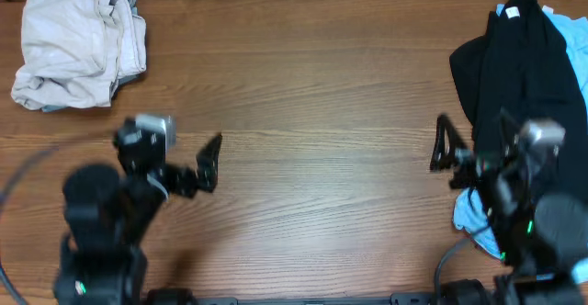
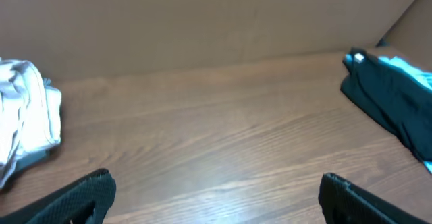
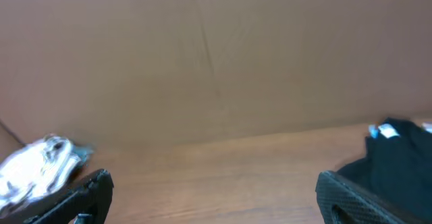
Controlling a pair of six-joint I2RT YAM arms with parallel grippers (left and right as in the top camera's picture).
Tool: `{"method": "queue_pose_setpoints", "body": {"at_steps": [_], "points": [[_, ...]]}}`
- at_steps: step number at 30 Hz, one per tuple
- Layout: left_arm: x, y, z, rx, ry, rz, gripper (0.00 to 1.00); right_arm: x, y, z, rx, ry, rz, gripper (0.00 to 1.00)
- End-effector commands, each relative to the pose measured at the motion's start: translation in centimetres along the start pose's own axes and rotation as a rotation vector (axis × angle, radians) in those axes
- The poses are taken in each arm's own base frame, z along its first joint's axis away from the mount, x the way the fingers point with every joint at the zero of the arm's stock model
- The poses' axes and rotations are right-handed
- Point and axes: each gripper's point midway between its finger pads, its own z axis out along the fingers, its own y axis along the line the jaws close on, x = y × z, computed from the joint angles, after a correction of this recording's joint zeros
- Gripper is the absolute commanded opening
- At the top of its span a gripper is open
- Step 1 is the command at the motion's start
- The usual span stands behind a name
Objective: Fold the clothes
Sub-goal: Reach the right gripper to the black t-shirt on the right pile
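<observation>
1. Left gripper (image 1: 210, 163) hangs over the near left part of the wooden table (image 1: 312, 84). Its jaws are spread wide and nothing is between them. The left wrist view shows the same, with bare wood between the two dark fingertips (image 2: 94, 190).
2. Right gripper (image 1: 439, 147) hangs over the near right part of the table. It is also spread wide and has hold of nothing. In the right wrist view its fingertips (image 3: 337, 190) stand well apart at the bottom corners.
3. Between the two grippers is bare wood grain, and neither gripper touches any cloth.
4. At the right edge lies a black garment (image 1: 519, 62), heaped and unfolded, running from the near side to the far edge. A light blue garment (image 1: 470, 215) shows from under it at the near end and again at the far right corner. The right gripper is just beside this heap.
5. In the far left corner sits a white garment (image 1: 81, 48), folded in a compact, layered stack, well apart from the left gripper.
6. Behind the table a plain brown wall (image 2: 202, 21) fills the background of both wrist views.
</observation>
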Motion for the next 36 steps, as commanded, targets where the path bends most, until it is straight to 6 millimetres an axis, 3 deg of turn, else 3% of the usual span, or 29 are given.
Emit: {"method": "queue_pose_setpoints", "body": {"at_steps": [1, 7, 13, 17, 22, 25, 30, 36], "points": [[-2.8, 0.7, 1.1, -0.013, 0.051, 0.051, 1.00, -2.7, 0.0, 2.2, 0.051, 0.064, -0.015, 1.00], [-3.0, 1.9, 4.4, -0.003, 0.229, 0.015, 1.00, -1.9, -1.0, 7.8, 0.143, 0.340, -0.041, 1.00], [-1.1, 2.7, 7.6, 0.022, 0.328, -0.029, 1.00, 1.8, -2.0, 13.7, 0.178, 0.541, -0.064, 1.00], [0.8, 3.1, 8.7, 0.026, 0.401, -0.056, 1.00, 4.4, -2.7, 16.1, 0.189, 0.601, -0.064, 1.00], [1.6, 3.5, 9.8, 0.027, 0.428, -0.065, 1.00, 6.1, -3.5, 16.7, 0.212, 0.653, -0.064, 1.00], [1.4, 3.6, 10.1, 0.026, 0.420, -0.062, 1.00, 6.2, -5.3, 16.7, 0.267, 0.657, -0.062, 1.00], [1.3, 4.0, 10.1, 0.003, 0.416, -0.050, 1.00, 6.2, -10.2, 16.5, 0.371, 0.662, -0.009, 1.00], [1.5, 4.6, 10.1, -0.027, 0.422, -0.045, 1.00, 5.3, -17.6, 15.0, 0.529, 0.635, 0.073, 1.00]]}}
